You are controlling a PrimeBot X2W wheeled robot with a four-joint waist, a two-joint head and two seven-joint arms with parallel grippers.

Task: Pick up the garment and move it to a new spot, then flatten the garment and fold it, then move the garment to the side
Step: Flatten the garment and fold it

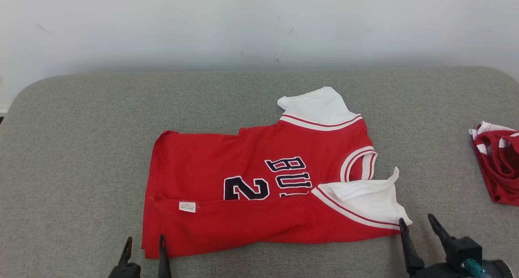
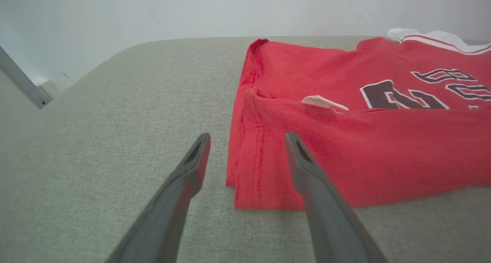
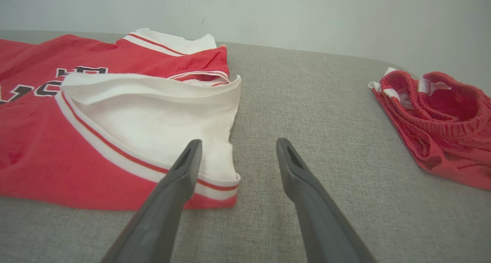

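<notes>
- A grey fabric-covered pad (image 1: 81, 148) stretches under both grippers and beyond them to a pale wall (image 1: 259, 22); its near edge is cut off below.
- The red basketball jersey (image 1: 194, 164) lies flat just ahead of the two grippers and spans the gap between them. Its near long edge is folded over, hiding the lower parts of the dark "2" and "BU" print.
- A bunched red garment with white trim (image 1: 496, 164), possibly shorts, sits well off to the outer side of the right gripper, partly cut off.
- The jersey's white sleeve (image 1: 365, 201) lies just ahead of the right gripper (image 1: 416, 219), whose fingers are spread and grip nothing.
- The left gripper (image 1: 145, 239) is spread too, empty, by the jersey's hem corner.
- A white label (image 1: 187, 206) lies ahead of the left gripper; its print is too small to read.
</notes>
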